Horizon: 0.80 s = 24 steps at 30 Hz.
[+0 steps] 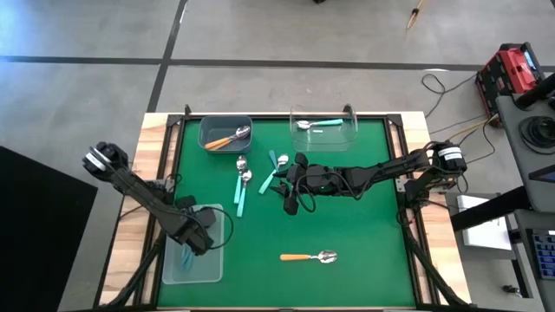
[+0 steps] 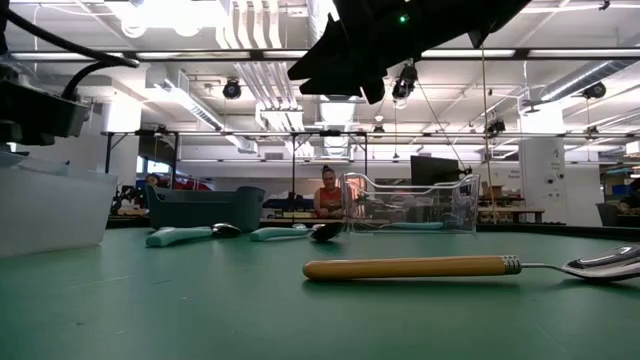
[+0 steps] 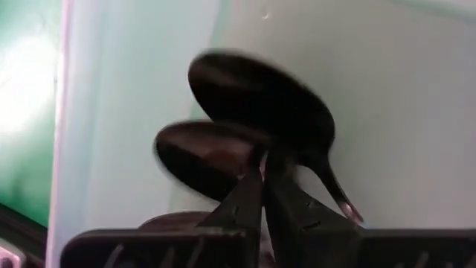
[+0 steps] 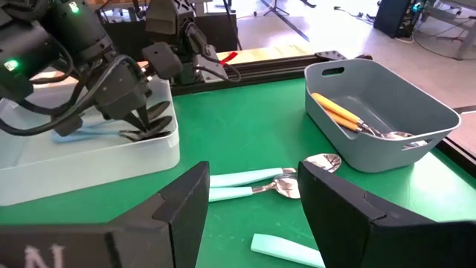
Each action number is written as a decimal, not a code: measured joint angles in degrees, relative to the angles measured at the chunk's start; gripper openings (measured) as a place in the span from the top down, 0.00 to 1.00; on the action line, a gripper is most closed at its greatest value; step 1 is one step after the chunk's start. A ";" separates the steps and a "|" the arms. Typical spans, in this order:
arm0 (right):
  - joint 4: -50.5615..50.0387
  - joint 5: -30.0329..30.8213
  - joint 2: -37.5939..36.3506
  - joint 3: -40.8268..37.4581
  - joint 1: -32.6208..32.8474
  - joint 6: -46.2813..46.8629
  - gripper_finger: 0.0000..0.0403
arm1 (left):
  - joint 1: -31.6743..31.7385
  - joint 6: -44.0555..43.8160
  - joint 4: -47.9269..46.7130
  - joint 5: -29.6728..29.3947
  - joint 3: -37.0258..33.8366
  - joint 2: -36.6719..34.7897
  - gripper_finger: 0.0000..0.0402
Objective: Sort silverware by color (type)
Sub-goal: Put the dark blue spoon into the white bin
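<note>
Right claw, jaws part open, hovers mid-frame over the teal-handled spoons on the green bench; I judge it should drop square over one handle before closing. Left claw, pressed together, dips into the clear tray at lower left among dark spoons.

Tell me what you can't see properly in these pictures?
- High view: the left gripper covers what lies in the translucent bin.
- Left wrist view: dark spoon bowls blurred, handles hidden behind the fingers.
- Low view: orange-handled spoon bowl cut off by the edge.
</note>
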 joint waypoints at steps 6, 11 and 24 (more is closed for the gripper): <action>-0.29 0.00 0.00 0.00 0.00 0.08 0.51 | -0.03 -0.01 0.12 2.00 0.00 -1.04 1.00; -0.38 0.02 0.00 0.00 0.00 0.09 0.51 | -0.20 0.31 0.39 3.98 0.50 -2.09 1.00; -0.47 0.00 0.00 0.00 0.00 0.11 0.51 | -5.47 1.09 2.22 14.72 0.44 -2.79 1.00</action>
